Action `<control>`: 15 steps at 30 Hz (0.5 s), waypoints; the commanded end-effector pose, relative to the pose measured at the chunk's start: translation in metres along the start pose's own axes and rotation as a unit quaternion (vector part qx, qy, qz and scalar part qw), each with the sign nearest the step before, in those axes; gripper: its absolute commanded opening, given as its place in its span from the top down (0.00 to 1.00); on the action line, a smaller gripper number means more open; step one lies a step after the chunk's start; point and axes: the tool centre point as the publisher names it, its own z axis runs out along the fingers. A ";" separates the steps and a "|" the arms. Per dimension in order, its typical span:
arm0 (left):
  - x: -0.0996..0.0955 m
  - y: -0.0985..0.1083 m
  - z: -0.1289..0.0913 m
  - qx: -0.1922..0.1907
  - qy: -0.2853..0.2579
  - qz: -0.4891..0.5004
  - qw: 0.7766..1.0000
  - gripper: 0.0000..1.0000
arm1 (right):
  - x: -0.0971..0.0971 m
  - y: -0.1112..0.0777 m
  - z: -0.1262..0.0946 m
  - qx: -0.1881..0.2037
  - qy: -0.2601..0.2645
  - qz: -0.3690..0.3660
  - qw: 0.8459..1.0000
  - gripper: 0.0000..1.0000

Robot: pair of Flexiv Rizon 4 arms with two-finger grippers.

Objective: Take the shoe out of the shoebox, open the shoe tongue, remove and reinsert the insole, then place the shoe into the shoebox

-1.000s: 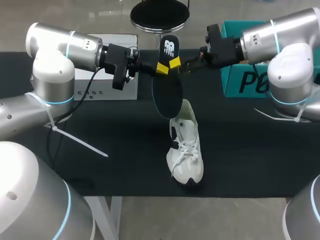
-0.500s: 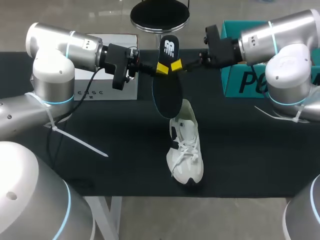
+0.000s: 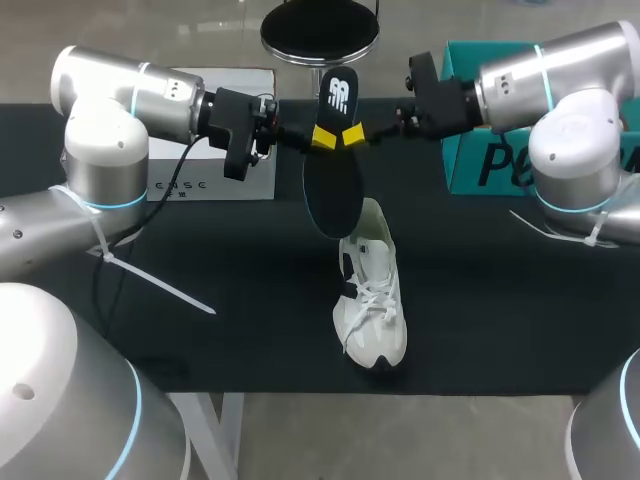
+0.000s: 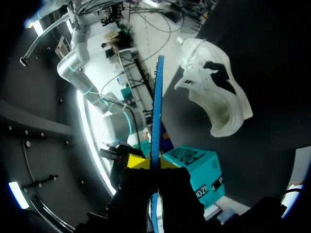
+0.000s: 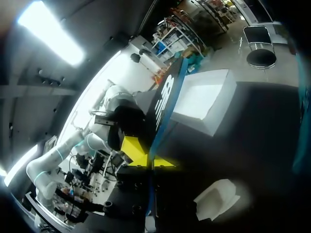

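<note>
A black insole [image 3: 333, 195] with a white logo hangs upright in the air above the heel of a white laced shoe [image 3: 372, 300], which lies on the black table. My left gripper [image 3: 322, 138] is shut on the insole's upper part from the left. My right gripper [image 3: 352, 132] pinches the same part from the right, tip to tip with the left one. In the left wrist view the insole [image 4: 156, 111] shows edge-on between the fingers of the left gripper [image 4: 151, 164], with the shoe [image 4: 218, 97] beyond. In the right wrist view the right gripper [image 5: 151, 161] is closed on the insole [image 5: 167, 104].
A white box [image 3: 215, 150] stands at the back left behind my left arm. A teal shoebox [image 3: 500, 150] stands at the back right under my right arm. A white cable tie [image 3: 165, 285] is fastened around my left arm, its end sticking out over the table.
My right gripper, wide open a second ago, has closed on the insole beside the left gripper's tips. The left gripper, insole and shoe have stayed put.
</note>
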 end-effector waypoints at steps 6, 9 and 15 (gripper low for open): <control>0.000 0.001 0.002 0.000 -0.002 -0.001 1.000 0.00 | 0.001 -0.002 -0.002 -0.006 -0.006 0.000 1.000 1.00; 0.000 0.001 0.002 0.007 0.012 0.002 1.000 0.00 | 0.000 -0.002 -0.004 -0.008 -0.008 -0.001 1.000 1.00; 0.000 0.001 -0.008 0.001 0.072 0.014 0.997 0.00 | 0.000 -0.003 -0.012 -0.010 -0.019 -0.001 1.000 1.00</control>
